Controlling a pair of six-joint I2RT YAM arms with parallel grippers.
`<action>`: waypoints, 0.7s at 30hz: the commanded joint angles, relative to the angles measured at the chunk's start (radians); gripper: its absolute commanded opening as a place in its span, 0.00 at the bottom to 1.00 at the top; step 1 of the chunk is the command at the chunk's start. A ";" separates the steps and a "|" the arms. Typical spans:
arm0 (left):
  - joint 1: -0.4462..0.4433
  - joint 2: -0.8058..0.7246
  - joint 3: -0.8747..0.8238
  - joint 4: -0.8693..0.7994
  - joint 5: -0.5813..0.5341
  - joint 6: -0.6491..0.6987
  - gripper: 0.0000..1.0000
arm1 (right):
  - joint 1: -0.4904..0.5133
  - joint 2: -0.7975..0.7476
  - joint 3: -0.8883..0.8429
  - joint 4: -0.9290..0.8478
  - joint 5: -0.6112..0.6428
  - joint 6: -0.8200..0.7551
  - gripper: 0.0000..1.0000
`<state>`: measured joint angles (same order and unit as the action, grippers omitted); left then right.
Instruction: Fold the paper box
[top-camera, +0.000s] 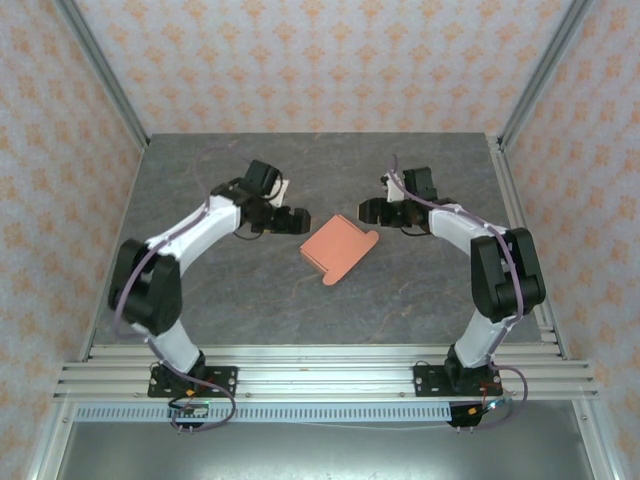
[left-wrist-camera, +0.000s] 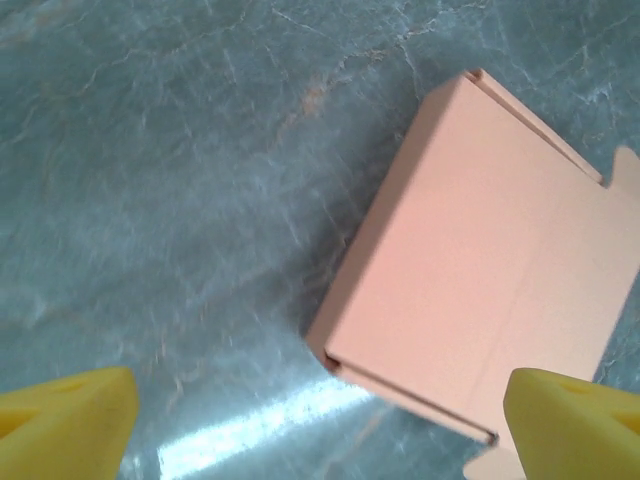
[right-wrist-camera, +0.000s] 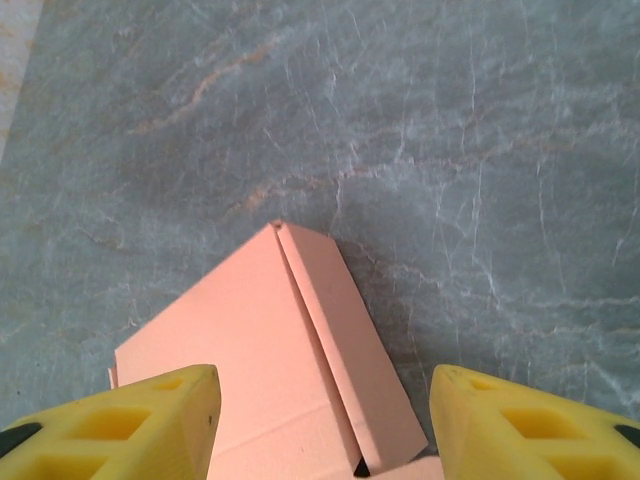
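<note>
A grey, marble-veined counter (top-camera: 250, 290) is enclosed by walls (top-camera: 300, 60) papered in an orange floral pattern and edged by aluminium rails (top-camera: 320, 368).

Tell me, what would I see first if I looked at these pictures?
The salmon-orange paper box pops out first, lying in the middle of the grey marbled table. The left gripper and the right gripper sit on either side of it, both pointing toward it. Their fingers are spread open and neither one is holding it.
</note>
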<state>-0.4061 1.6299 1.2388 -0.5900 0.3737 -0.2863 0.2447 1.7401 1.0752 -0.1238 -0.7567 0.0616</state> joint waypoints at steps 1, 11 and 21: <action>-0.136 -0.095 -0.122 0.032 -0.232 -0.131 0.90 | 0.018 -0.025 -0.043 -0.006 0.004 -0.020 0.58; -0.481 -0.127 -0.312 0.218 -0.521 -0.381 0.88 | 0.057 -0.057 -0.127 -0.021 0.072 -0.014 0.56; -0.517 -0.028 -0.142 0.036 -0.784 -0.329 0.89 | 0.086 -0.094 -0.169 -0.010 0.113 0.024 0.55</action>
<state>-0.9230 1.5951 1.0355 -0.4599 -0.2295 -0.6128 0.3260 1.6787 0.9089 -0.1394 -0.6838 0.0673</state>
